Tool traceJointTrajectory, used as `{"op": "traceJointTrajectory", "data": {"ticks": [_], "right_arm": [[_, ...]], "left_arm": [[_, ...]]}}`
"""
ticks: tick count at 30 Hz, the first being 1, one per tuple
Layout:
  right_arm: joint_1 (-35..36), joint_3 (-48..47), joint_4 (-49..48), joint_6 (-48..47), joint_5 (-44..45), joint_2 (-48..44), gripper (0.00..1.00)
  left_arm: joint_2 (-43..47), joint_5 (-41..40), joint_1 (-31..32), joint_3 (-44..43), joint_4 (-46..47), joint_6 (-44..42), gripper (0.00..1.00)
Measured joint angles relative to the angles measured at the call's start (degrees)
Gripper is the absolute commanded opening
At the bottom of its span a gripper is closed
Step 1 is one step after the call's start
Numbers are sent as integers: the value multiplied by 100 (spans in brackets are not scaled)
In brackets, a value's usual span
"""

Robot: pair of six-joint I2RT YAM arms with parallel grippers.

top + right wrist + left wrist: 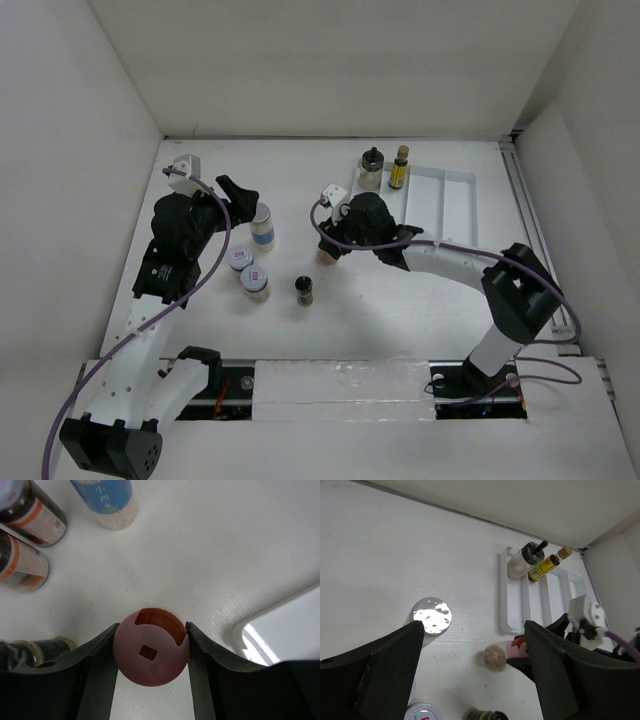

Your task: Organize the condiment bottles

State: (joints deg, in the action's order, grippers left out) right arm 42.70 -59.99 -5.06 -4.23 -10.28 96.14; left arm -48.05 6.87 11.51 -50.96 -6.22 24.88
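Note:
My right gripper (331,247) is shut on a pink-lidded jar (151,650); both fingers press its lid in the right wrist view. In the left wrist view the jar (496,657) is tilted, its pale base facing left. My left gripper (241,190) is open and empty, just left of a silver-lidded jar (263,229), which shows by its left finger in the left wrist view (431,619). Two white-lidded jars with red marks (241,258) (254,280) and a black-lidded bottle (305,290) stand on the table. A black-lidded jar (372,170) and a dark yellow-labelled bottle (399,168) stand in the tray's two left slots.
The white ridged tray (450,200) lies at the back right, its corner just right of my right gripper (285,625). White walls enclose the table on three sides. A cable runs along the right arm.

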Motion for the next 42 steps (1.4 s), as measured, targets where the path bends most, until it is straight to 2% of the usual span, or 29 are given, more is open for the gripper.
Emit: {"op": "traceJointTrajectory", "data": {"ticks": [6,10,15,18,34,35,38,39,42], "right_arm": [[-350,9,-304,92,361,-955,39],[-1014,-116,-702,136,793,-1209,37],[-1895,-332,-787,170,1102,-647,37],[-2184,-446,-734,173,1198,-181,37],[-2686,-984,-686,177,1119,1095,39],[-2699,-984,-682,192,1113,1117,41],[-2728,-988,-656,219,1093,1126,57],[-2730,-999,-651,234,1086,1126,67],[-2730,-1008,-645,258,1036,1126,79]], "left_arm": [[0,4,0,0,2,0,77],[2,11,0,0,2,0,77],[2,26,0,0,7,0,77],[2,28,0,0,9,0,77],[2,42,0,0,39,0,77],[2,42,0,0,39,0,77],[2,44,0,0,39,0,77],[2,44,0,0,39,0,77],[2,44,0,0,39,0,77]]}}
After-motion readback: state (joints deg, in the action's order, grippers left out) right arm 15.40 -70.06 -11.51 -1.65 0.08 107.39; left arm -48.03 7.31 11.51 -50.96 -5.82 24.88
